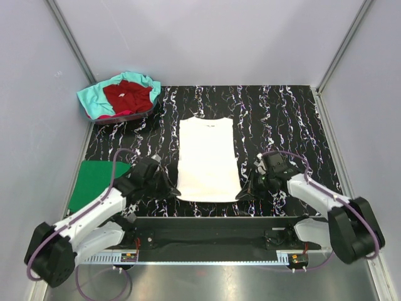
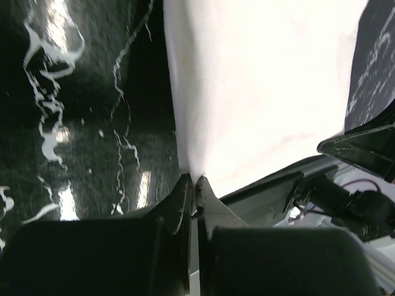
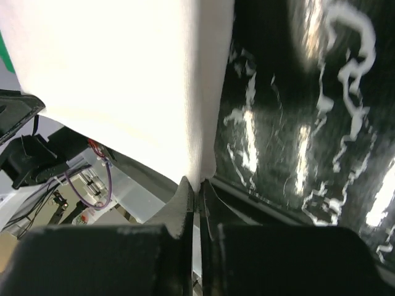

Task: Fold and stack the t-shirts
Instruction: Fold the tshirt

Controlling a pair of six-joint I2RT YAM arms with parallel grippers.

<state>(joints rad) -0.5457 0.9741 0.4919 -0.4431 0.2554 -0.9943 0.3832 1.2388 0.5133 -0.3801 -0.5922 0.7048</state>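
Left gripper [image 2: 192,181] and right gripper [image 3: 198,182] both pinched tight on white t-shirt [image 1: 208,157], near hem corners. Lift together, keep hem taut, fold toward collar.

The left arm [image 1: 88,216] covers part of the green shirt [image 1: 88,182]. In the far pile the dark red shirt [image 1: 127,95] hides part of the teal shirt [image 1: 91,99]. Both wrist views cut the white shirt [image 2: 265,86] off at the top edge; the table [image 2: 80,142] there is blurred.
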